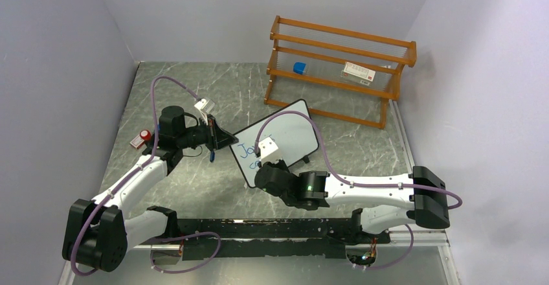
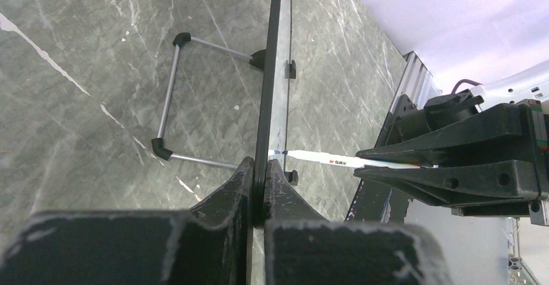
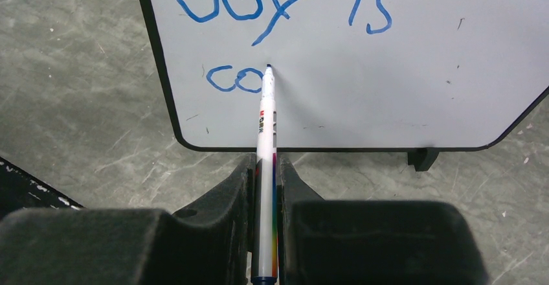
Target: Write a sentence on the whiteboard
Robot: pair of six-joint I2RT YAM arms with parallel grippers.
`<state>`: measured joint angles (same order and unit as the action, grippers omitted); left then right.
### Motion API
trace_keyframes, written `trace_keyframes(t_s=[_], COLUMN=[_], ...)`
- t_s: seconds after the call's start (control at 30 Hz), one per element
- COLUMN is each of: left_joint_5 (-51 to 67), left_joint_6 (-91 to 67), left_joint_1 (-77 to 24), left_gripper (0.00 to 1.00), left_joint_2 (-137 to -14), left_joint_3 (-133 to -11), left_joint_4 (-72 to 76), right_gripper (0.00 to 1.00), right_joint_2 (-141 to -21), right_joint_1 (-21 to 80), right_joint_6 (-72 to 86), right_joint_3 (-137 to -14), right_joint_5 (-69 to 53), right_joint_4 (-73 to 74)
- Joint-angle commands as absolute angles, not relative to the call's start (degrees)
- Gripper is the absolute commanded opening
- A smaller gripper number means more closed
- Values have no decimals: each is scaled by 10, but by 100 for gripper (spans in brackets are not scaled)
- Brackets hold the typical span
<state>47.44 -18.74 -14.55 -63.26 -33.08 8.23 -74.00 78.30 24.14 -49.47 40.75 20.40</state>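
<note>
Black left claw (image 2: 260, 165) pinches the edge of the whiteboard (image 1: 294, 129), bracing it mid-counter (image 1: 207, 194) against the pen's push. Its blue sentence (image 3: 283, 11) reads "Joy is co", unfinished. Right claw (image 3: 265, 162) squeezes the marker (image 3: 264, 123), its tip touching the board.

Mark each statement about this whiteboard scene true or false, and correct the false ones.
1. The right gripper holds the marker with its tip on the whiteboard. True.
2. The sentence is finished. False: only "Joy is" and, below it, "co" are written.
3. The left gripper hangs open, away from the whiteboard. False: its fingers are shut on the whiteboard's edge.
4. The orange rack stands beyond the whiteboard, at the far side of the table. True.
5. The sentence is in red ink. False: it is blue.
</note>
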Motion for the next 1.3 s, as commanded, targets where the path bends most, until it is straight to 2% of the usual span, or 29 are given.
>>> trace_keyframes(t_s=[0.0,1.27], left_joint_5=[417,416], left_joint_6=[-153,-153], left_joint_1=[-136,-136], left_gripper=[5,5], left_joint_2=[-646,-646], left_joint_3=[-323,-323], left_joint_4=[44,45], right_gripper=[0,0], right_joint_2=[-744,-733], right_joint_1=[778,773], right_joint_6=[240,275], right_joint_3=[-499,-471], right_joint_5=[416,381], right_joint_4=[191,230])
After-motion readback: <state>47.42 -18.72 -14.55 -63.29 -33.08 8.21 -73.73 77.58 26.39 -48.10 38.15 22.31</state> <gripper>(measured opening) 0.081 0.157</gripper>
